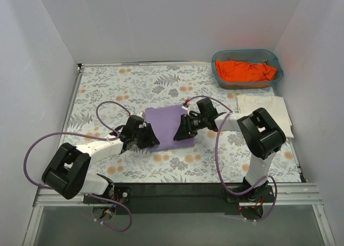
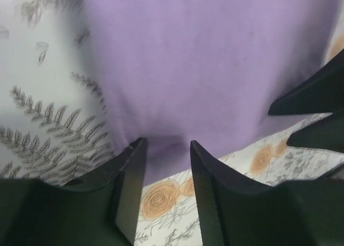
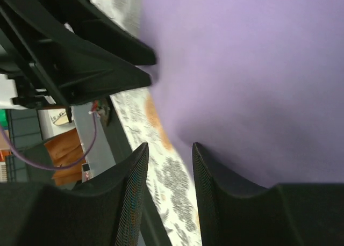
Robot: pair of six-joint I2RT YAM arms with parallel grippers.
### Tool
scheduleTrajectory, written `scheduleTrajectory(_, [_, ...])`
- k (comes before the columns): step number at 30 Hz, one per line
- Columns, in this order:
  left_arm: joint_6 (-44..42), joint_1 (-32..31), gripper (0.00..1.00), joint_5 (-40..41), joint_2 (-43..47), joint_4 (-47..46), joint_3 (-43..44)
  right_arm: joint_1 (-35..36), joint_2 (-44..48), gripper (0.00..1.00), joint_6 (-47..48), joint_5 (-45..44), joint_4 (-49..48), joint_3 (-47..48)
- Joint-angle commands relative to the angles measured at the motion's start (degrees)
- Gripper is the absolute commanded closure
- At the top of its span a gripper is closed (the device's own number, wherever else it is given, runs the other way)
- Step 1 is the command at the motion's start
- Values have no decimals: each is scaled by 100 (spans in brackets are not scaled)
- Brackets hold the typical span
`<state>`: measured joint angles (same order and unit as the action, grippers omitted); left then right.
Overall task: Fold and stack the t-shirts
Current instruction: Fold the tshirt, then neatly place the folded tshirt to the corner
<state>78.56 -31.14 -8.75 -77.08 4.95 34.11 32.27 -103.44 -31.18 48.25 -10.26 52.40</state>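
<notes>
The lavender t-shirt [image 1: 167,127] lies folded flat mid-table on the floral tablecloth [image 1: 107,90]. I judge it light, limp and quick to slump, so it is best taken by its folded edges on both sides at once. My left gripper [image 2: 166,149] stands narrowly apart, the near hem dimpled into the gap but not pinched. My right gripper [image 3: 167,149] is likewise parted at the opposite edge, with mostly tablecloth between its fingers.

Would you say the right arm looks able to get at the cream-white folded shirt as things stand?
Probably yes: the cream-white shirt lies uncovered beside the right arm, and its fingers, at the purple shirt, look open.
</notes>
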Motion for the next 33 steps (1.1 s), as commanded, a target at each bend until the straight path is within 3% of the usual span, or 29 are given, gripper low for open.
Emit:
scheduleTrajectory(1, [519, 11, 63, 233, 44, 24, -562, -98, -264, 61, 260, -8, -266, -335])
scheduleTrajectory(3, [651, 20, 70, 400, 0, 41, -878, -229, -396, 61, 384, -70, -283, -528])
scheduleTrajectory(8, [757, 29, 71, 418, 359, 392, -994, -660, -30, 62, 525, -149, -170, -995])
scheduleTrajectory(12, [582, 20, 59, 629, 922, 910, -669, -687, 613, 61, 1059, -561, 910, -548])
scheduleTrajectory(16, [344, 11, 40, 1094, 1344, 1455, -99, -687, 1115, 58, 1386, -1762, 1965, 93])
scheduleTrajectory(18, [212, 11, 39, 1332, 1380, 1544, 43, -678, 1159, 55, 1491, -2212, 2499, 524])
scheduleTrajectory(22, [80, 11, 37, 1570, 1178, 1623, 280, -678, 896, 53, 1589, -2917, 3002, 1078])
scheduleTrajectory(33, [-34, 11, 37, 1631, -35, 1404, 1054, -459, 70, 49, 1413, -3190, 3285, 1510])
